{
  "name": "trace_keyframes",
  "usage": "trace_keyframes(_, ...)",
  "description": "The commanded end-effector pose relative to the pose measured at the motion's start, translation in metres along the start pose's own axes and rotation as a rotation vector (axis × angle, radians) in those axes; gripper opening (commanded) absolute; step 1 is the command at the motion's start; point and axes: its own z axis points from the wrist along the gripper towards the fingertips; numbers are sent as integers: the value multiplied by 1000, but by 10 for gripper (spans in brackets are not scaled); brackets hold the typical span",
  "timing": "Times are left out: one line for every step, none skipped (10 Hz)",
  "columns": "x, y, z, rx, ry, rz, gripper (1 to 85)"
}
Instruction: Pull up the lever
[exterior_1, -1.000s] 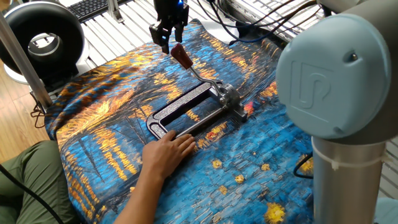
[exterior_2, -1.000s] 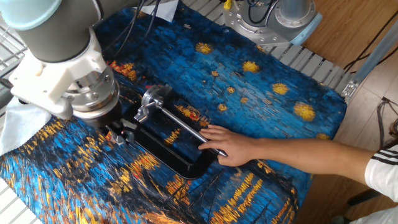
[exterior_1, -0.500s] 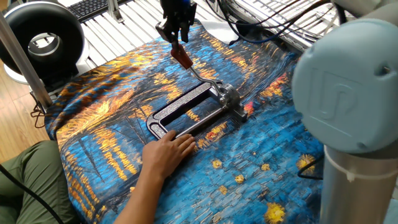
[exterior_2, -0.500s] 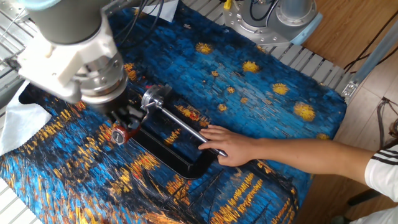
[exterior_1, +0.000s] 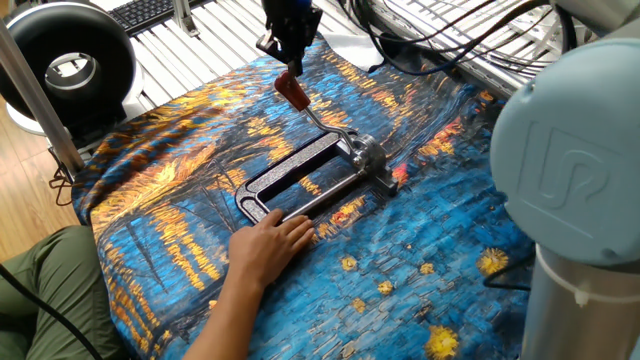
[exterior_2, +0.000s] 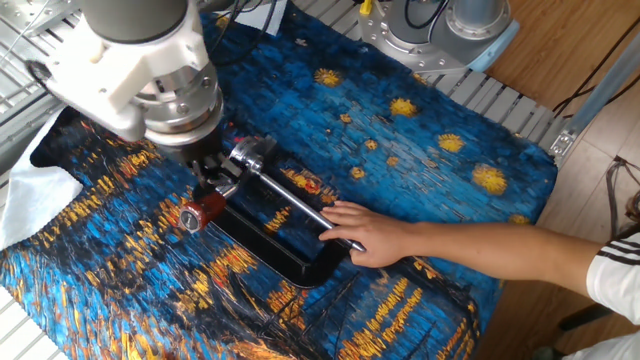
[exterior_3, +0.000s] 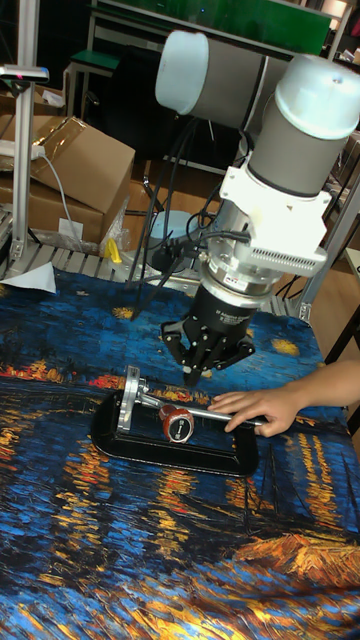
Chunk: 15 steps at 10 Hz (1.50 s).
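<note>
On the worktop's painted cloth (exterior_1: 170, 170), the lever (exterior_1: 303, 102) slants up from the clamp (exterior_1: 300, 180) steadied by a hand (exterior_1: 268, 245); it looks stiff, its red knob (exterior_2: 193, 214) the grip point, and whether the fingers (exterior_1: 283, 50) are apart I cannot tell.

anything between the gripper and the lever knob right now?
Nothing visible. The gripper hangs just above the lever, whose dark red knob faces it with only open air between. The person's hand presses on the black clamp frame at its far end, beside the approach path rather than in it.
</note>
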Motion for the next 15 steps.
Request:
trace_keyframes(-4,15,-4,-52,-29,15,10)
trace_keyframes(-7,18,-5,-62,-45,-5,10)
trace_keyframes(-12,17,-5,-58,-63,-24,10)
trace_keyframes(-15,13,-5,-44,-73,-30,10)
trace_keyframes(-16,9,-5,-28,-80,-34,10)
trace_keyframes(-18,9,-5,-27,-85,-37,10)
trace_keyframes(-17,7,-5,-19,-84,-37,10)
trace_keyframes(-16,3,-13,5,-87,-45,10)
trace_keyframes(-14,4,-19,8,-89,-48,10)
trace_keyframes(-10,4,-23,7,-90,-48,10)
trace_keyframes(-9,4,-25,4,-90,-47,10)
trace_keyframes(-8,3,-27,4,-92,-45,10)
trace_keyframes(-8,2,-27,6,-90,-37,10)
trace_keyframes(-12,5,-27,-5,-105,-28,10)
trace_keyframes(-18,12,-28,-32,-130,-11,10)
